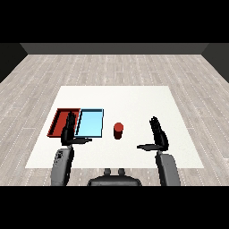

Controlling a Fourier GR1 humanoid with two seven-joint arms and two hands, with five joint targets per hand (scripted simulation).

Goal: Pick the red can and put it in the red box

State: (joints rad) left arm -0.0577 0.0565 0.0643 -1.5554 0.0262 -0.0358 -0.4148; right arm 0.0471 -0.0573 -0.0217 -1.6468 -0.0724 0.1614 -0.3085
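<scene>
The red can (118, 130) stands upright on the white table (134, 103), just right of the light blue tray (90, 122). Left of that tray lies the red tray (60, 120). My right hand (158, 135) is held up to the right of the can, well apart from it, fingers straight and thumb pointing left; it holds nothing. My left hand (69, 130) hovers over the near edge of the two trays, also open, covering part of the red tray's right side.
The two trays sit side by side at the table's left. Bare table surface stretches behind and to the right of the can. Grey wooden floor (116, 67) surrounds the table.
</scene>
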